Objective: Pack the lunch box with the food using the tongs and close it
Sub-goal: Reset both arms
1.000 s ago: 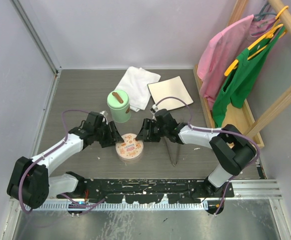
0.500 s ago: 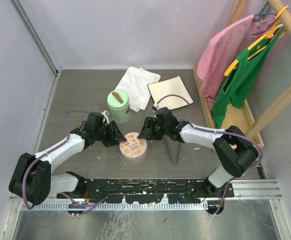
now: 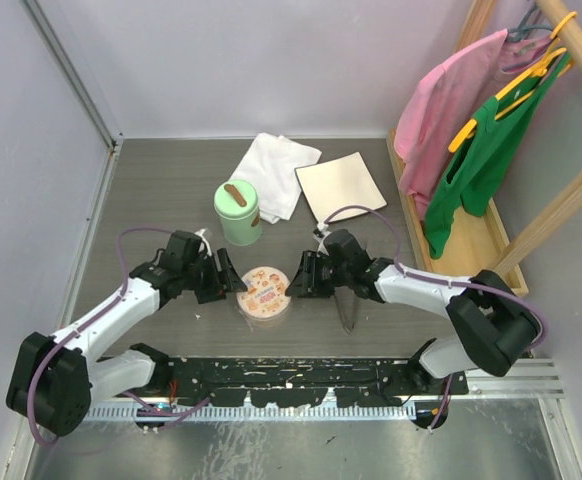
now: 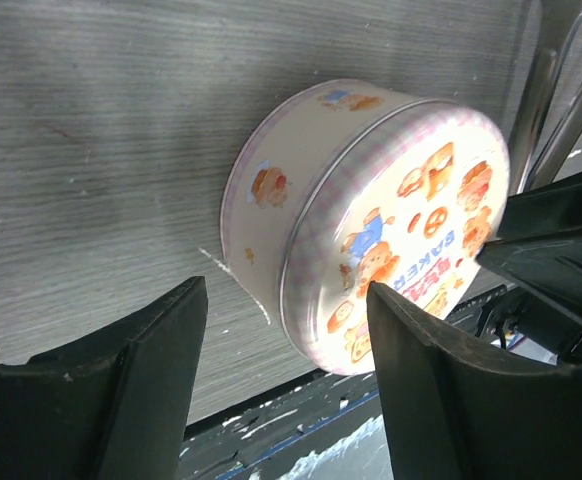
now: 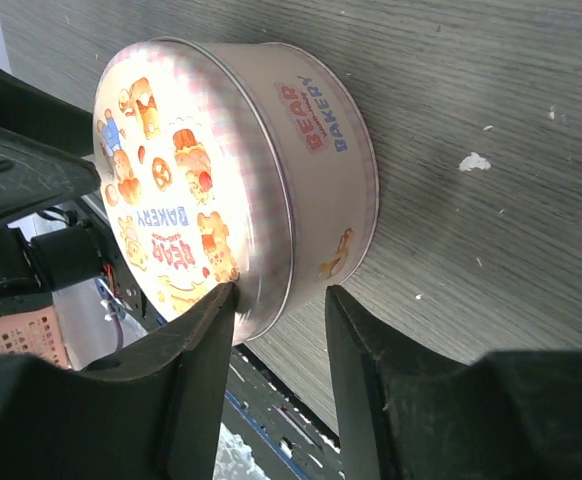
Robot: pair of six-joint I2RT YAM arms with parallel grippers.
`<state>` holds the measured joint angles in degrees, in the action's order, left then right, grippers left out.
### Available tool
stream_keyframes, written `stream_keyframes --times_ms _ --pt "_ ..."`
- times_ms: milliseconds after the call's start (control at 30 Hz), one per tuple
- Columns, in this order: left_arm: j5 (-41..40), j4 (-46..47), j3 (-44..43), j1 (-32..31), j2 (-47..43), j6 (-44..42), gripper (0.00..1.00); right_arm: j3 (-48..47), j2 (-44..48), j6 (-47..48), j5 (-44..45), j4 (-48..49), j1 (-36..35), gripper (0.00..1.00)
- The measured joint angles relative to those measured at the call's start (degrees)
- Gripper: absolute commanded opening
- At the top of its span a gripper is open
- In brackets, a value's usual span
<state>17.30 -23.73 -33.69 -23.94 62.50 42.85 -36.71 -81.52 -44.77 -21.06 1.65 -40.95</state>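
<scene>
Flanking a round lunch box (image 3: 265, 291) from both sides in the overhead view, the left end effector (image 3: 227, 279) and right end effector (image 3: 301, 279) sit low over the tabletop (image 3: 161, 190), most likely so that one can steady the tin while the other works at it; its printed lid is on, which fits either a box waiting to be opened or one packed and closed. The tongs (image 3: 347, 305) lie on the tabletop just right of the tin, beneath the right arm, so that arm stands in the way of reaching them. Behind stand a green canister (image 3: 238, 212), a white cloth (image 3: 274, 170) and a beige mat (image 3: 341, 186), all well apart from the tin; no loose food shows. In the left wrist view the end effector's fingers (image 4: 131, 380) are spread wide, with the tin (image 4: 366, 220) lying beyond them, not gripped, and the tongs (image 4: 561, 90) visible past it. In the right wrist view the fingers (image 5: 206, 340) stand apart and hold nothing; the near rim of the tin (image 5: 236, 170) shows in the gap between them, but contact cannot be told.
</scene>
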Motion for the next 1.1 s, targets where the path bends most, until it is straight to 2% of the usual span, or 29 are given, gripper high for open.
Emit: stream_keyframes --times_ms 167,300,333,433,500,600,733,833,900,967,1100 --pt "-0.68 -2.36 0.85 -0.04 -3.08 0.11 0.62 -0.09 0.90 -0.61 1.33 -0.46 -0.24 0.44" --pt "-3.17 -5.55 0.28 -0.04 -8.39 -0.09 0.64 -0.37 4.55 0.76 4.96 -4.94 -0.17 0.57" --pt "-4.11 -6.69 -0.37 -0.04 -9.44 -0.24 0.67 -0.81 5.92 1.46 5.99 -6.64 -0.17 0.61" --pt "-7.15 -9.81 -3.52 -0.04 -11.89 -0.83 0.84 -4.00 10.32 4.33 10.14 -11.41 -0.15 0.71" --pt "-10.64 -12.17 -6.40 -0.04 -13.60 -1.79 0.98 -7.19 13.99 7.26 15.08 -14.49 -0.15 0.82" --pt "-17.92 -15.37 -11.34 0.11 -16.74 -3.74 0.98 -11.69 20.92 12.55 26.69 -17.99 -0.15 0.98" --pt "-26.53 -19.56 -18.29 2.84 -18.18 -8.63 0.98 -14.19 29.07 20.63 43.12 -20.20 1.03 1.00" --pt "-28.72 -21.59 -22.95 11.34 -17.92 -12.35 0.98 -15.89 30.84 25.07 49.72 -21.99 5.35 1.00" --pt "-27.98 -23.15 -25.64 19.28 -17.75 -14.16 0.98 -17.18 30.82 26.82 50.36 -23.65 10.23 1.00" --pt "-27.78 -24.85 -27.91 23.98 -17.75 -15.56 0.98 -18.05 30.12 27.69 50.25 -25.66 13.49 1.00" --pt "-26.97 -27.93 -32.06 25.27 -18.60 -17.42 0.98 -18.51 31.93 28.15 47.65 -29.42 14.21 1.00"
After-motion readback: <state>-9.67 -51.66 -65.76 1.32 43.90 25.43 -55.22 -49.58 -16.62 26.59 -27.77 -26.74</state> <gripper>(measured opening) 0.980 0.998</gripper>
